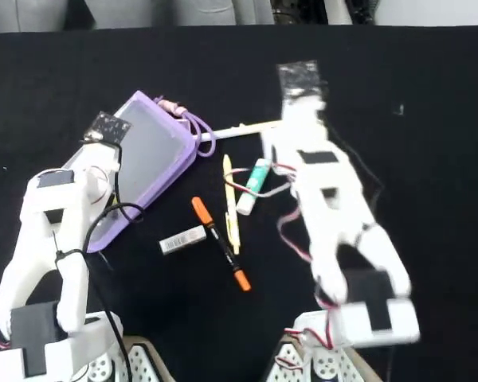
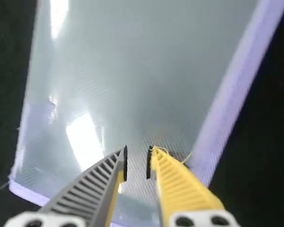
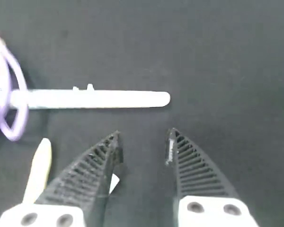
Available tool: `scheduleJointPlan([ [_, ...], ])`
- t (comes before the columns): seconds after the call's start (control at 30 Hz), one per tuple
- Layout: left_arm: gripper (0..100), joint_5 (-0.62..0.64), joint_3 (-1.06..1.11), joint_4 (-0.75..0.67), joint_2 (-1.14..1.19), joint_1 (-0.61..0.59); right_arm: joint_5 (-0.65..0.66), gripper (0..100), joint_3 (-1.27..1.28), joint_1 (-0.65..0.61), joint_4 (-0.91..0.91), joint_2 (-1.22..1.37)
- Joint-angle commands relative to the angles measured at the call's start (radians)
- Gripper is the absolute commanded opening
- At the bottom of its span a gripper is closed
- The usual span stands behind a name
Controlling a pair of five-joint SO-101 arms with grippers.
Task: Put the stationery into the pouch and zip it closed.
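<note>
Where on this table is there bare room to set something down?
Bare table right of the right arm, and the far strip behind the pouch. Crowded between the arms: orange marker, eraser, yellow pen, green-and-white stick.

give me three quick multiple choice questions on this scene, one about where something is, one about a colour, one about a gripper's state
1. Where does the orange marker lie?
A. in a gripper
B. on the table, beside the yellow pen
C. hanging off the edge

2. What colour is the border of the pouch?
A. purple
B. red
C. green

3. How is the right gripper?
A. shut on an eraser
B. shut on nothing
C. open, holding nothing

Answers:
1. B, the high view shows the marker flat on the black cloth next to the pen.
2. A, the rim around the clear panel is purple.
3. C, its fingers stand apart short of the white stick, not touching it.
</note>
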Motion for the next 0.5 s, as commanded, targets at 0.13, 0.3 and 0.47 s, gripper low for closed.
scheduleJointPlan([
  [0.13, 10, 0.043, 0.081, -0.207, -0.018, -0.001, 0.172, 15.9, -0.41, 0.114, 0.109, 0.334],
  [0.3, 10, 0.044, 0.171, -0.411, -0.018, -0.001, 0.21, 15.9, -0.435, 0.074, 0.253, 0.348],
  [0.47, 10, 0.115, 0.232, -0.552, -0.018, -0.007, 0.21, 15.9, -0.297, -0.112, 0.285, 0.214],
])
